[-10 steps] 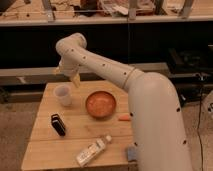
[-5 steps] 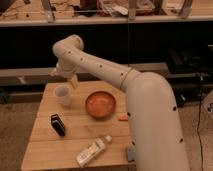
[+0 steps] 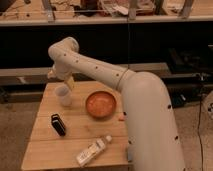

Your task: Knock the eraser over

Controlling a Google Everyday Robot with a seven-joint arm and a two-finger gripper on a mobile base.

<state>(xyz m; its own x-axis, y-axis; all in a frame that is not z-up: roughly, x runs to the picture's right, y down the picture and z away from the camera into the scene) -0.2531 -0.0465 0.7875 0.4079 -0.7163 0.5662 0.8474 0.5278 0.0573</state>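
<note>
We see gripper (image 3: 69,83) hanging well above rim of white cup (image 3: 63,96), at back left of wooden table (image 3: 45,145). Jaws released, nothing grasped. Black eraser (image 3: 58,124) sits on table in front of cup, near left edge, apart from gripper and untouched. Orange bowl (image 3: 101,104) is right of cup. White bottle (image 3: 93,151) lies on its side near front edge.

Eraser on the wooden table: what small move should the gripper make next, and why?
Probably bring the gripper down and toward the camera, past the cup, to the eraser. The gripper hangs open high above the cup near the table's far edge, well apart from the eraser, and nothing touches the eraser yet.
</note>
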